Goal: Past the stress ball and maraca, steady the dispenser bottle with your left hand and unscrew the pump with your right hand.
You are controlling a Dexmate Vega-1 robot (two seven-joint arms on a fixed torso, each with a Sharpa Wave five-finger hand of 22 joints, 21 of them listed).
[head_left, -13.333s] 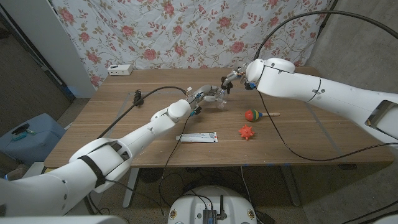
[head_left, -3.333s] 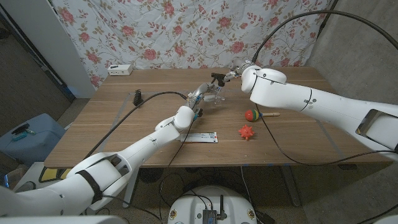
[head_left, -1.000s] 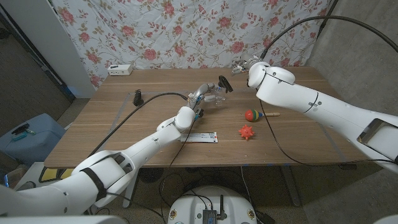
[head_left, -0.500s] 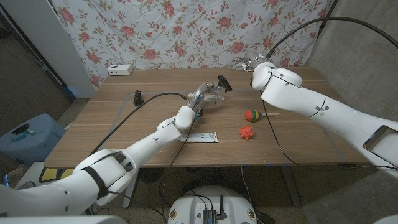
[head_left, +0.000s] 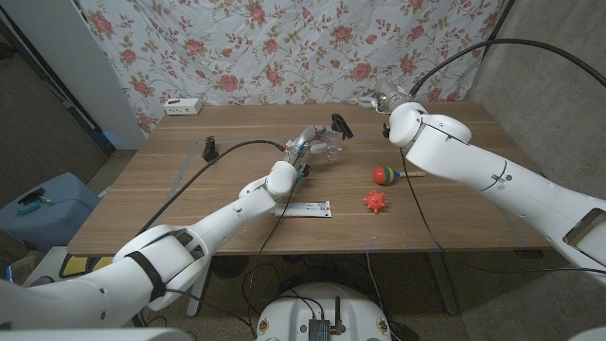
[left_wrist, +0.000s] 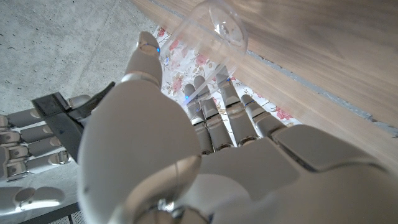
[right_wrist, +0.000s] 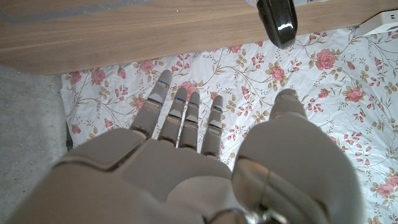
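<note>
Head view, clear bottle (head_left: 325, 145) gripped by left hand (head_left: 305, 145), right hand (head_left: 385, 95) at two o'clock, spread, nothing held, pump (head_left: 339, 127) on bottle.

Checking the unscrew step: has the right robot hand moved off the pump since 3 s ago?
Yes. The right robot hand has pulled back from the pump toward the table's far edge; fingers spread, empty. The left robot hand holds the bottle.

Even, soft indoor light, dimmer toward the head view's left edge; wrist views look slightly soft close up, with perhaps mild glare on the white casings.
</note>
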